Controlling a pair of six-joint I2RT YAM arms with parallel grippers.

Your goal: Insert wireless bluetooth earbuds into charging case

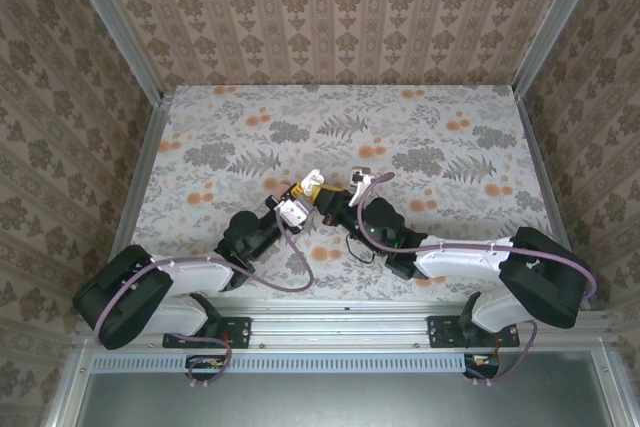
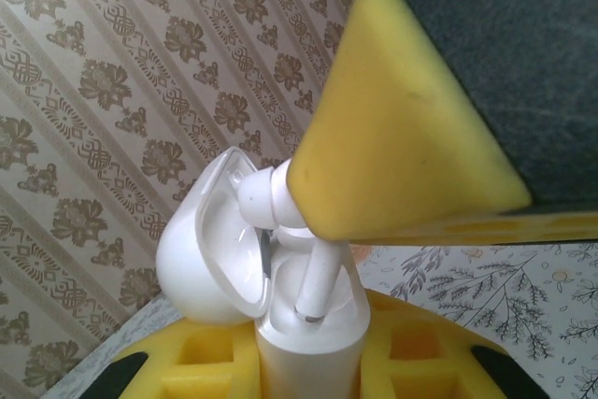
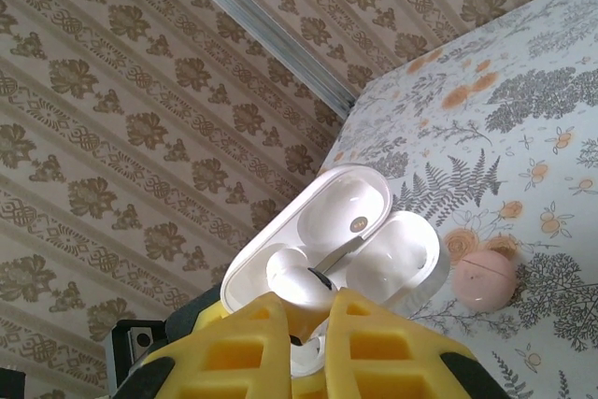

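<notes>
My left gripper point(image 2: 308, 366) is shut on the white charging case point(image 2: 308, 338), which stands upright between its yellow fingers point(image 2: 187, 362) with the lid point(image 2: 210, 249) swung open to the left. One white earbud point(image 2: 318, 277) hangs stem-down, the stem's tip in a well of the case. My right gripper point(image 3: 313, 324) is shut on that earbud point(image 3: 308, 287), and its yellow finger point(image 2: 402, 137) shows above the case. From the right wrist, the open case point(image 3: 374, 231) lies just beyond the fingertips. Both grippers, left point(image 1: 303, 197) and right point(image 1: 333, 200), meet at mid-table.
A round pinkish-orange disc point(image 3: 486, 277) lies on the floral table point(image 1: 420, 137) just left of the case. Patterned walls point(image 1: 330, 7) and aluminium posts point(image 3: 262, 30) enclose the table on three sides.
</notes>
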